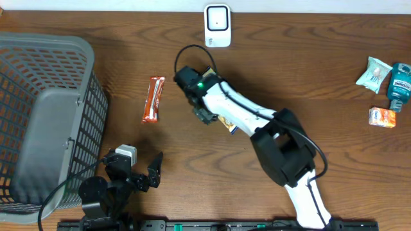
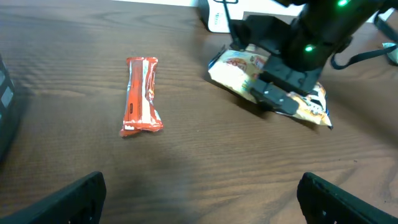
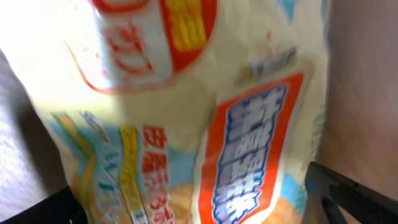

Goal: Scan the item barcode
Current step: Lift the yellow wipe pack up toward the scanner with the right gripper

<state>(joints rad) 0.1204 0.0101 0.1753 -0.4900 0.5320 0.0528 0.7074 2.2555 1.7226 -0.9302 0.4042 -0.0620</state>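
A yellow and orange snack bag [image 2: 233, 65] lies flat on the wooden table, mostly hidden under my right arm in the overhead view [image 1: 226, 122]. My right gripper [image 1: 204, 106] hovers just over it, open. The right wrist view is filled by the bag [image 3: 186, 112], which sits between the wide-spread jaws of the right gripper [image 3: 199, 202]; a small barcode [image 3: 138, 215] shows at the bottom edge. The white scanner [image 1: 217, 25] stands at the table's far edge. My left gripper [image 1: 141, 164] rests open near the front edge, nothing between its fingers [image 2: 199, 199].
An orange snack bar [image 1: 153, 99] lies left of the bag. A grey mesh basket [image 1: 45, 42] fills the left side. At the far right sit a pale green packet [image 1: 374, 74], a teal bottle [image 1: 399, 83] and a small orange box [image 1: 382, 117].
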